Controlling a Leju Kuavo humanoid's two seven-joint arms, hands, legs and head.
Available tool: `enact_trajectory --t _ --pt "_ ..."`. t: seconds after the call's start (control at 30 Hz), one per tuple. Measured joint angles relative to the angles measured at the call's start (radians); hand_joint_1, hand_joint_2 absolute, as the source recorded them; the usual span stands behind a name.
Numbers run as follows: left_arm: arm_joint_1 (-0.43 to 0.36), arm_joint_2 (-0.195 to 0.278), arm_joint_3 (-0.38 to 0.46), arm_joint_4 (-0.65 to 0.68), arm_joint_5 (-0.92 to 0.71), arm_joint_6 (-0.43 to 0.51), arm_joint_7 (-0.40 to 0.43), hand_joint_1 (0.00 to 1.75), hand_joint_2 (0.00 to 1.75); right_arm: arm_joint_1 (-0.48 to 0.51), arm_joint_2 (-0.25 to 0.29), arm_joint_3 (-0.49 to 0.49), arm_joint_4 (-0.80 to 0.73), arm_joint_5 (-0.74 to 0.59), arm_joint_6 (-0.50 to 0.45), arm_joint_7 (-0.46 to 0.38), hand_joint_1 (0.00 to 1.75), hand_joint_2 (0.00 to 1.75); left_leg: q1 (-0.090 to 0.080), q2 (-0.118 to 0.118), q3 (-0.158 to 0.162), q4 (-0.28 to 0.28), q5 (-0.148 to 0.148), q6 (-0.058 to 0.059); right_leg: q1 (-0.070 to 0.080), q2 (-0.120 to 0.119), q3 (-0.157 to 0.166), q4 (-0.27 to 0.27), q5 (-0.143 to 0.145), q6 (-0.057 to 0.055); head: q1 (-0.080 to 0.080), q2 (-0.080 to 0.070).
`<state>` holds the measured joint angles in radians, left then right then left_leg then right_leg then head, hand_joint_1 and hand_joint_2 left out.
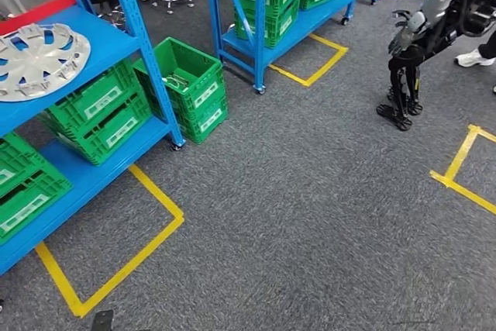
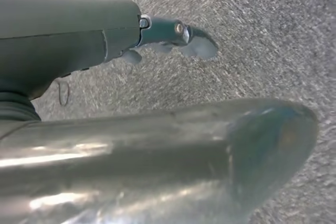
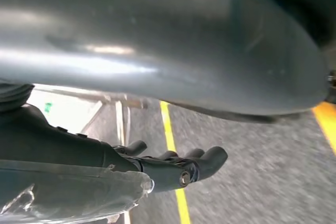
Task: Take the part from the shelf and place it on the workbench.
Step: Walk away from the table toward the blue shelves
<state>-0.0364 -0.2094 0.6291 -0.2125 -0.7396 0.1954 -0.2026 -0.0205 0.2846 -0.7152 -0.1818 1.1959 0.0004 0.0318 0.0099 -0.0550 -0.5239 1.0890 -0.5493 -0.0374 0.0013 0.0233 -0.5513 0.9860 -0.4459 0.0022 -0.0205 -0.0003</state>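
The part, a silver wheel cover [image 1: 35, 60], lies flat on the upper board of the blue shelf [image 1: 102, 40] at the far left of the head view. My left hand [image 2: 118, 35] hangs over grey carpet with its dark fingers [image 2: 178, 31] stretched out and nothing in them. My right hand [image 3: 118, 161] also hangs over the floor, its fingers [image 3: 198, 163] held out straight and holding nothing. Both hands are well away from the shelf.
Green crates [image 1: 99, 110] fill the shelf's lower boards, and two stacked green crates stand on the floor beside its post. A second blue rack [image 1: 263, 5] stands further back. Yellow tape [image 1: 117, 269] marks the carpet. Another robot [image 1: 421, 36] stands at the far right.
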Motion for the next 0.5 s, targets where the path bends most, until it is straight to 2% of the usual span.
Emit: enact_trajectory --t 0.03,0.07,0.1,0.13,0.17,0.2,0.23,0.27,0.3,0.33,0.4,0.43,0.47,0.5 --pt "-0.003 0.000 0.000 0.000 0.000 0.000 0.000 0.00 0.00 0.001 0.000 0.000 0.000 0.000 0.000 0.000 0.00 0.00 -0.002 0.022 -0.044 0.063 -0.023 -0.002 0.001 -0.013 0.012 -0.004 -0.008 -0.003 -0.002 0.000" --pt "-0.002 0.000 0.000 0.000 0.000 0.000 0.000 0.00 0.00 0.002 0.000 -0.001 0.000 0.000 0.000 0.000 0.00 0.00 -0.003 0.032 -0.088 0.119 -0.047 -0.004 0.003 -0.027 0.023 -0.005 -0.018 -0.005 -0.002 0.000" --pt "0.000 0.000 0.000 0.000 0.000 0.000 0.000 0.00 0.00 0.003 0.000 -0.001 0.000 0.000 0.000 0.000 0.00 0.00 -0.003 0.036 -0.124 0.154 -0.061 -0.005 0.004 -0.039 0.037 -0.005 -0.030 -0.006 -0.002 0.000" --pt "0.003 0.001 0.000 0.000 0.000 0.000 0.000 0.00 0.00 0.004 0.000 -0.001 0.000 0.000 0.000 0.000 0.00 0.00 -0.003 0.039 -0.145 0.160 -0.058 -0.006 0.004 -0.050 0.052 -0.005 -0.043 -0.006 -0.002 0.000" --pt "0.006 0.001 0.000 0.000 0.000 0.000 0.000 0.00 0.00 0.004 0.000 -0.002 0.000 0.000 0.000 0.000 0.00 0.00 -0.003 0.043 -0.151 0.134 -0.032 -0.005 0.004 -0.061 0.071 -0.006 -0.056 -0.005 -0.002 0.000" --pt "0.008 0.001 0.000 0.000 0.000 0.000 0.000 0.00 0.00 0.004 0.000 -0.002 0.000 0.000 0.000 0.000 0.00 0.00 -0.004 0.056 -0.144 0.084 0.015 -0.002 0.005 -0.073 0.088 -0.006 -0.071 -0.003 -0.002 0.000" --pt "0.009 0.001 0.000 0.000 0.000 0.000 0.000 0.00 0.00 0.005 0.000 -0.002 0.000 0.000 0.000 0.000 0.00 0.00 -0.007 0.085 -0.137 0.023 0.075 0.003 0.006 -0.085 0.105 -0.006 -0.087 0.000 -0.003 0.000" --pt "0.008 0.001 0.000 0.000 0.000 0.000 0.000 0.00 0.00 0.006 0.000 -0.002 0.001 0.000 0.000 0.000 0.00 0.00 -0.010 0.113 -0.130 -0.026 0.118 0.009 0.009 -0.096 0.118 -0.005 -0.104 0.004 -0.003 0.000" --pt "0.007 0.001 0.000 0.000 0.000 0.000 0.000 0.00 0.00 0.006 0.000 -0.002 0.001 0.000 0.000 0.001 0.00 0.00 -0.014 0.134 -0.127 -0.059 0.145 0.014 0.012 -0.107 0.128 -0.008 -0.120 0.009 -0.001 0.000" --pt "0.007 0.001 0.000 0.000 0.000 0.000 0.000 0.00 0.00 0.006 0.000 -0.002 0.001 0.000 0.000 0.001 0.00 0.00 -0.016 0.142 -0.126 -0.076 0.153 0.018 0.015 -0.116 0.144 -0.008 -0.129 0.015 0.001 0.000" --pt "0.005 0.001 0.000 0.000 -0.001 0.000 0.000 0.00 0.00 0.000 -0.001 -0.003 0.001 0.000 0.000 0.001 0.00 0.00 -0.012 0.113 -0.112 -0.081 0.141 0.026 0.016 -0.122 0.166 -0.006 -0.136 0.026 0.007 0.000" --pt "0.004 0.002 0.000 0.000 -0.002 0.000 0.000 0.00 0.00 -0.002 -0.001 -0.003 0.000 0.000 0.000 0.000 0.00 0.00 -0.009 0.099 -0.102 -0.083 0.136 0.032 0.013 -0.106 0.163 0.021 -0.132 0.030 0.008 0.000" --pt "0.002 0.003 0.000 0.000 -0.002 0.000 0.000 0.00 0.00 -0.005 -0.001 -0.003 0.000 0.000 0.001 0.000 0.00 0.00 -0.006 0.085 -0.091 -0.083 0.130 0.038 0.010 -0.084 0.138 0.067 -0.131 0.034 0.010 0.000" --pt "0.000 0.003 0.000 0.000 -0.002 0.000 0.000 0.00 0.00 -0.006 0.000 -0.003 0.000 0.000 0.001 0.000 0.00 0.00 -0.004 0.071 -0.081 -0.084 0.121 0.042 0.006 -0.060 0.098 0.131 -0.137 0.038 0.012 0.000"
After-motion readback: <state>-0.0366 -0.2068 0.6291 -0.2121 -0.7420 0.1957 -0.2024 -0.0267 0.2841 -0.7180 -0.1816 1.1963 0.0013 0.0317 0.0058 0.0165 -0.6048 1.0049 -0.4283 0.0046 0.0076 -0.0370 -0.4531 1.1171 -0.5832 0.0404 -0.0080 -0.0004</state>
